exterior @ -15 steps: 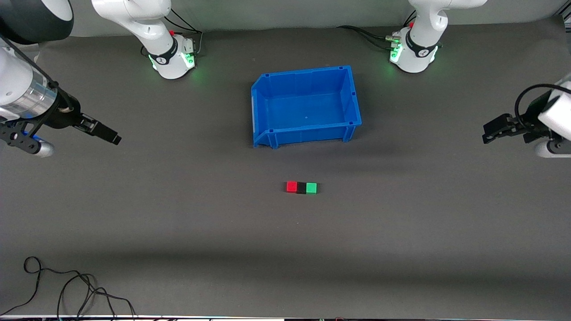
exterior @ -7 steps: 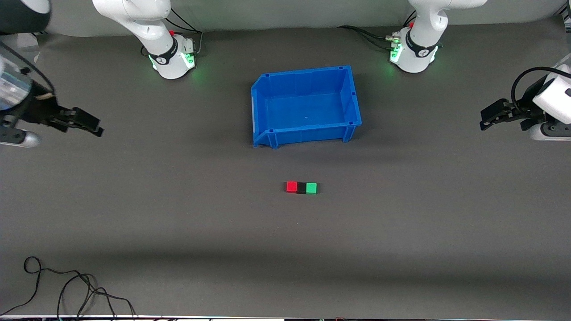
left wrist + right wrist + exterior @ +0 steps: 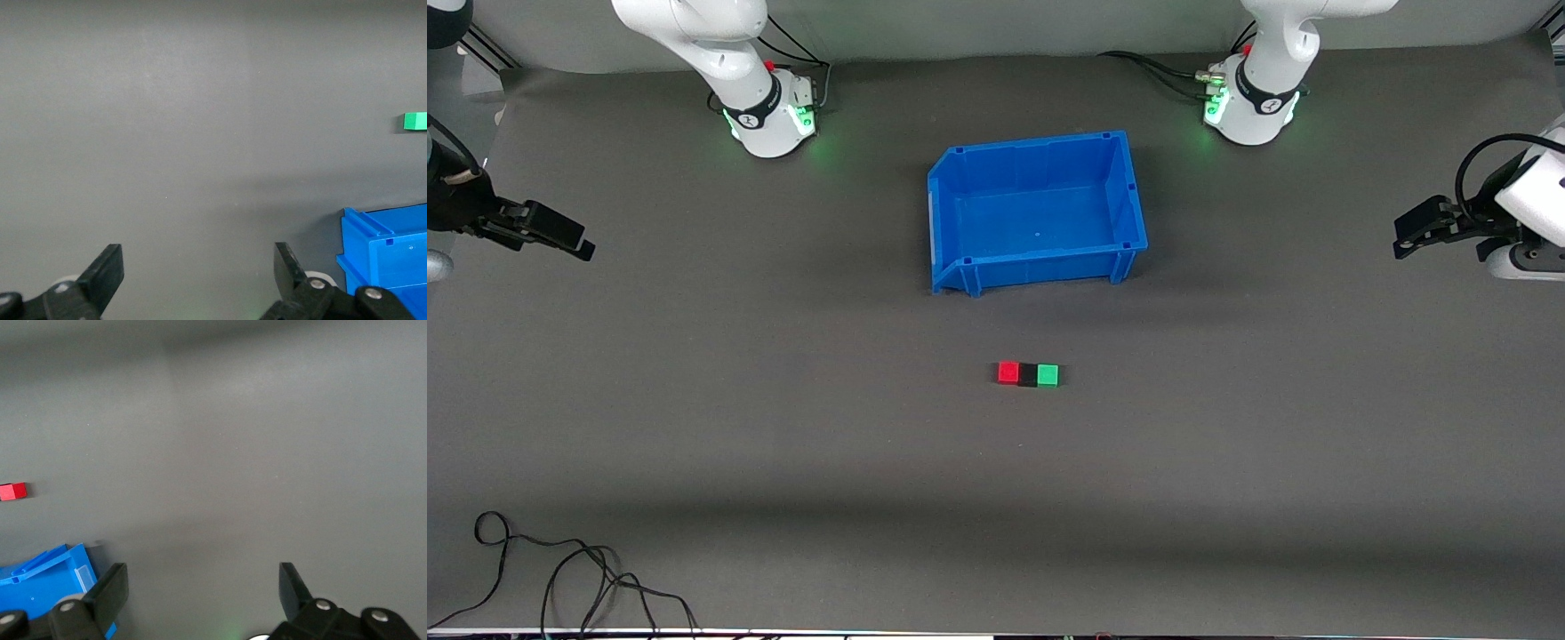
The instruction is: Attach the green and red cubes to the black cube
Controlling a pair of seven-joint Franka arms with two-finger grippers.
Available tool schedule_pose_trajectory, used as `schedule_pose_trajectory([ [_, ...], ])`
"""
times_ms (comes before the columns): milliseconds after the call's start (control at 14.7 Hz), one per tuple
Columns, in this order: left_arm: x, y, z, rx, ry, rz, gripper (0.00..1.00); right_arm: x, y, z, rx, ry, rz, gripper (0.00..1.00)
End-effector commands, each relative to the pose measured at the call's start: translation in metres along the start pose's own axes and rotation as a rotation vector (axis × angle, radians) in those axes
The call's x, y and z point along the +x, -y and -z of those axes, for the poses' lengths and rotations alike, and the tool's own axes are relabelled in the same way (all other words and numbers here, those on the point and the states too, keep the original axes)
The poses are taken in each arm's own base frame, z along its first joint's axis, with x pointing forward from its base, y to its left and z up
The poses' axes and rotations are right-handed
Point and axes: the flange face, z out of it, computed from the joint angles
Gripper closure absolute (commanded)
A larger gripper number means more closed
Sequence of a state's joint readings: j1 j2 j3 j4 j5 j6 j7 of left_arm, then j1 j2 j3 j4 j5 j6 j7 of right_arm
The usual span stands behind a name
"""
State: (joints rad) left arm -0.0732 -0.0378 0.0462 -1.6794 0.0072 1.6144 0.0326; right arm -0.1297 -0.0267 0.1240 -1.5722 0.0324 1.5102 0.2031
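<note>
The red cube, black cube and green cube lie in one row on the grey mat, touching side by side, with the black one in the middle, nearer the front camera than the blue bin. My left gripper is open and empty, up over the mat at the left arm's end of the table. My right gripper is open and empty over the mat at the right arm's end. The left wrist view shows the green cube at its edge; the right wrist view shows the red cube.
An empty blue bin stands mid-table between the arm bases and the cubes; its corner shows in the left wrist view and the right wrist view. A loose black cable lies at the near edge toward the right arm's end.
The right gripper has pulled back toward the right arm's end of the table and risen. The left gripper shifted slightly at the left arm's end. The cubes have not moved.
</note>
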Motion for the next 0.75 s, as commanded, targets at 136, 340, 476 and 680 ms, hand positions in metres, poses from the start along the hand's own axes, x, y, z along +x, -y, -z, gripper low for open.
schedule_pose_trajectory([
  [136, 0.014, 0.000, -0.002, 0.022, 0.016, -0.011, 0.00, -0.007, 0.004, 0.008, -0.018, -0.006, 0.025, 0.00],
  [340, 0.016, -0.003, 0.001, 0.021, 0.010, -0.020, 0.00, -0.009, 0.004, 0.008, -0.019, -0.005, 0.038, 0.00],
  [476, 0.017, -0.005, 0.001, 0.022, 0.009, -0.020, 0.00, -0.008, 0.004, 0.009, -0.021, -0.013, 0.037, 0.00],
  [680, 0.017, -0.001, 0.000, 0.017, 0.010, -0.014, 0.00, -0.006, 0.006, 0.009, -0.066, -0.029, 0.068, 0.00],
])
